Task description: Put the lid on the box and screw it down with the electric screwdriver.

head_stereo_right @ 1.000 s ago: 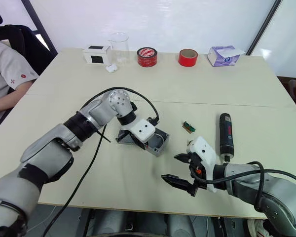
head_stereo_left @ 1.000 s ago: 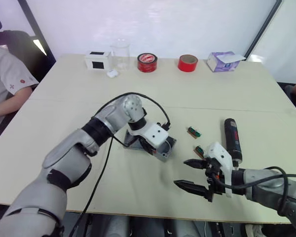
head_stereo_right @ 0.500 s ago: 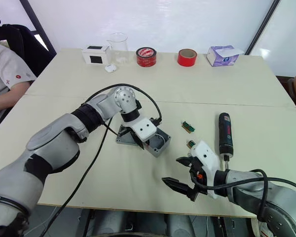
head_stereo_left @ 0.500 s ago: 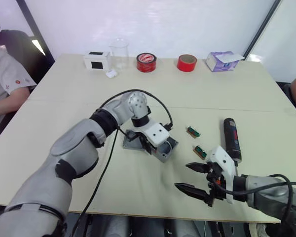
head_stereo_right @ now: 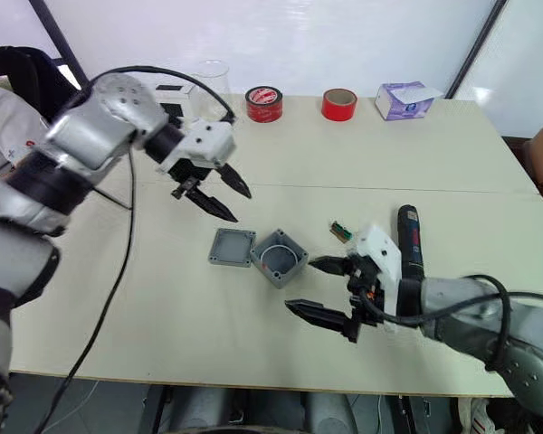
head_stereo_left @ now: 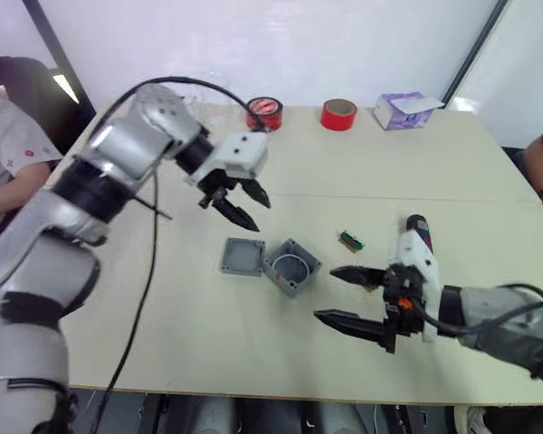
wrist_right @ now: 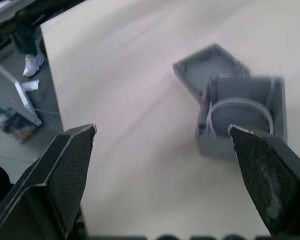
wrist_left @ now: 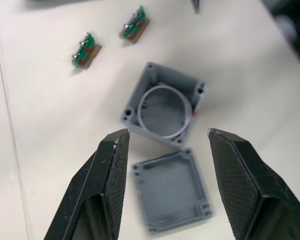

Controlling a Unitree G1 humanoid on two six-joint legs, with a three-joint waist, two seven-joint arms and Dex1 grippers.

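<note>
The left gripper (head_stereo_left: pixel 234 200) hangs in the air above the pale surface (head_stereo_left: pixel 452 172), its two black jaws spread apart and empty, pointing down toward the grey parts. The right gripper (head_stereo_left: pixel 342 294) is held well above the near right part of the surface, its jaws also wide apart and holding nothing, tips aimed toward the box. Between the two grippers, the box (head_stereo_left: pixel 291 267) rests open side up, a white ring visible inside it. The lid (head_stereo_left: pixel 242 257) lies flat just beside the box on the robot's left, touching or nearly touching one corner, with its hollow inner face up. The electric screwdriver (head_stereo_right: pixel 407 240) lies on the surface behind the right gripper; its near end is covered by the gripper's white housing, so its tip cannot be seen. A small green strip (head_stereo_left: pixel 351 240) lies near the screwdriver, and the left wrist view shows two such strips beyond the box. Along the far edge stand two red tape rolls (head_stereo_left: pixel 338 115) and a purple tissue box (head_stereo_left: pixel 403 111). A seated person's sleeve (head_stereo_left: pixel 9 140) is cut off at the left edge.
</note>
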